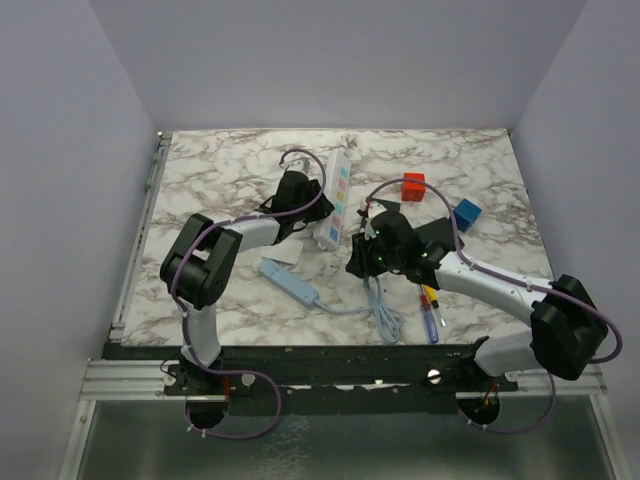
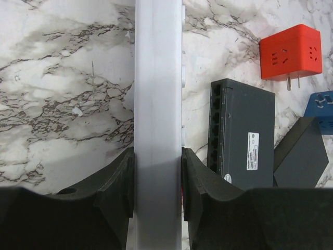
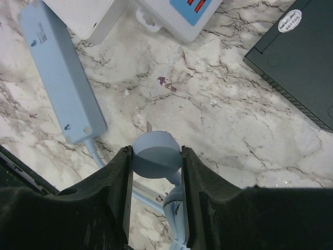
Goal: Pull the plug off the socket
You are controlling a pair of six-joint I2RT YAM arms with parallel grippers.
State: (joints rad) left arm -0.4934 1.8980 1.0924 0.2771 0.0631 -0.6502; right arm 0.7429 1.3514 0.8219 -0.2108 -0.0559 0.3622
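From the top camera, the long white power strip (image 1: 337,195) lies in the middle of the table, pointing away from me. My left gripper (image 1: 320,208) is at its side. My right gripper (image 1: 358,262) sits near the strip's close end, but not touching it. A loose blue cord (image 1: 385,315) lies in a pile below it. I cannot see the plug well from up here.

From the left wrist camera, both fingers (image 2: 193,182) press on the long sides of the power strip, one on each side. The left gripper is clamped on it. A black box (image 2: 242,135) lies just beside the strip, and a red cube (image 2: 290,54) is farther off.

From the right wrist camera, the right gripper is squeezed on a round, pale blue plug (image 3: 156,156). A little metal pin (image 3: 149,126) pokes out of it toward the table. The end of the power strip is at the top of this view, well apart from the plug. So I think the plug is already out, and the job is nearly done.

To finish well, I would hold the strip flat with the left gripper so it cannot slide. I would move the plug straight away, slowly, so the cord does not tug the pale blue bar (image 3: 60,78) nearby. I would not let go until the pin is well clear of the strip.
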